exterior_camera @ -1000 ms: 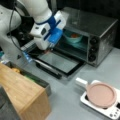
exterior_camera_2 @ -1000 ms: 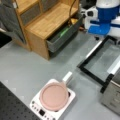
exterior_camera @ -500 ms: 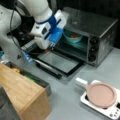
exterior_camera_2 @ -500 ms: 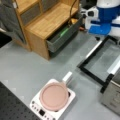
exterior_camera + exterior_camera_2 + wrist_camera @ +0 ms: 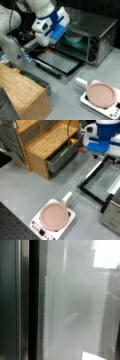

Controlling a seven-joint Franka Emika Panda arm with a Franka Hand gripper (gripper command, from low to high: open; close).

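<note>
Steel toaster oven point(image 5: 100, 37) sits at the far right corner of the grey table point(image 5: 67, 100), its glass door point(image 5: 58, 62) dropped flat and open toward me. My gripper point(image 5: 51, 46) hangs just above the door's hinge edge, at the mouth of the oven; the blue-and-white wrist block hides much of the fingers in the front views, but the claw is apart. Nothing is visibly in it.

Teal bowl point(image 5: 73, 37) with something orange-red inside sits on the oven rack, just beside the gripper and nearest thing to it. I can't see contact between them.

In a front view the same gripper point(image 5: 101, 151) shows as a blue block over the far end of the door point(image 5: 100, 180), with the oven body point(image 5: 112, 215) at the table's right edge.

Wrist view shows only the glass door point(image 5: 75, 302) close up, pale and reflective, with a dark frame strip down the left side. No fingers in it.

Pink pan point(image 5: 101, 95) with a white handle rests on a white hotplate scale point(image 5: 110, 111) near the front right edge, well apart from the gripper. Wooden cabinet point(image 5: 22, 97) stands at the left edge, with a grey drawer point(image 5: 62, 157) pulled open holding green and yellow items.
</note>
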